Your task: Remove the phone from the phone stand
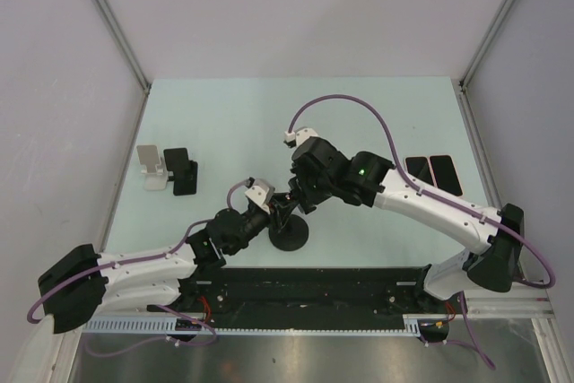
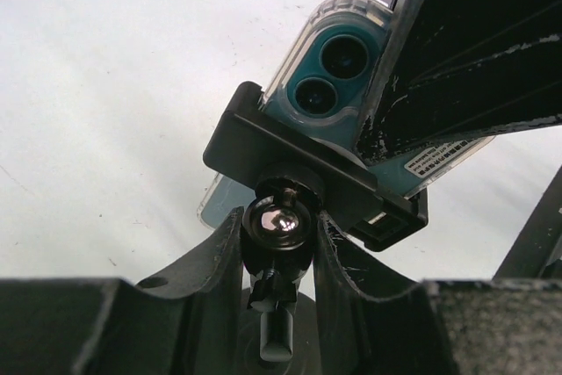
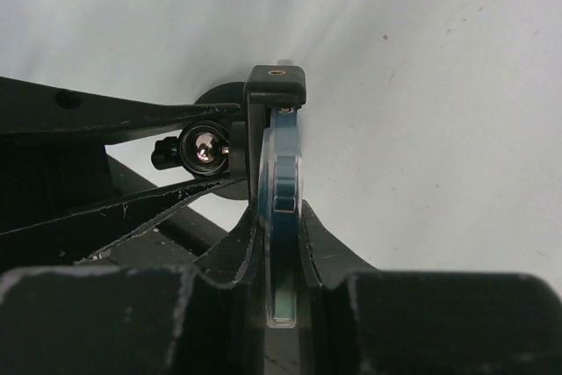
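The black phone stand (image 1: 289, 238) has a round base, a stem and a ball joint (image 2: 279, 221) under a black clamp (image 2: 290, 160). The teal phone in a clear case (image 2: 338, 68) sits in that clamp, camera lenses toward the left wrist view. My left gripper (image 2: 279, 234) is shut on the stand's ball joint and stem. My right gripper (image 3: 281, 221) is shut on the phone's edge (image 3: 283, 191), one finger on each face, just beside the clamp (image 3: 274, 85). In the top view the grippers meet over the stand (image 1: 285, 196).
A white phone stand (image 1: 152, 168) and a small black stand (image 1: 182, 172) sit at the table's left. Two dark phones (image 1: 432, 172) lie flat at the right. The right arm's purple cable (image 1: 350, 105) arcs over the middle.
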Controlling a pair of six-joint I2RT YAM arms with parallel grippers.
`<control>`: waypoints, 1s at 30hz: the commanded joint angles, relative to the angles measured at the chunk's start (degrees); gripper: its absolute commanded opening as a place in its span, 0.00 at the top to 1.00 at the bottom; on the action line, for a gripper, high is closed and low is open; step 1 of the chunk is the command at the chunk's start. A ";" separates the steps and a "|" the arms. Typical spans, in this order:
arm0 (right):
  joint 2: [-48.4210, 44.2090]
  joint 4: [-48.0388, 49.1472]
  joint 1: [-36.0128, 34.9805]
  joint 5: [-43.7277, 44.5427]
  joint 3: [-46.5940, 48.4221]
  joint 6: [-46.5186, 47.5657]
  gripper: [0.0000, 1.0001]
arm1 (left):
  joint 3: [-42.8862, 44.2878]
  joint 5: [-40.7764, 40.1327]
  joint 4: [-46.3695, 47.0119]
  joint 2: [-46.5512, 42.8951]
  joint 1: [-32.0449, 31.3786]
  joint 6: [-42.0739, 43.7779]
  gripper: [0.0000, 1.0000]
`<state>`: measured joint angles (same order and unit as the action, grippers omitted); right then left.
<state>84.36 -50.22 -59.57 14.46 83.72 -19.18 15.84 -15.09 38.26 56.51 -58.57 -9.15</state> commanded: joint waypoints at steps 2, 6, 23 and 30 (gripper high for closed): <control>-7.36 -7.09 2.97 3.12 -0.14 -2.00 1.00 | -2.39 -10.40 -3.63 -0.44 3.63 -2.19 1.00; -7.72 -6.56 3.50 3.73 -0.58 -2.09 1.00 | -2.30 -9.61 -3.54 -0.17 3.63 -2.19 1.00; -6.41 -0.59 6.32 3.05 -1.19 6.94 1.00 | -2.83 -9.61 -1.97 0.27 2.32 -1.49 1.00; -2.62 0.38 1.48 -2.59 -0.58 11.00 1.00 | -4.85 -4.69 3.84 -0.70 2.32 8.08 0.61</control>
<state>82.74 -46.54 -57.41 9.02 81.34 -13.54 13.76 -14.00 43.03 56.88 -58.11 -8.27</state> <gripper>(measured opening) 0.159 0.360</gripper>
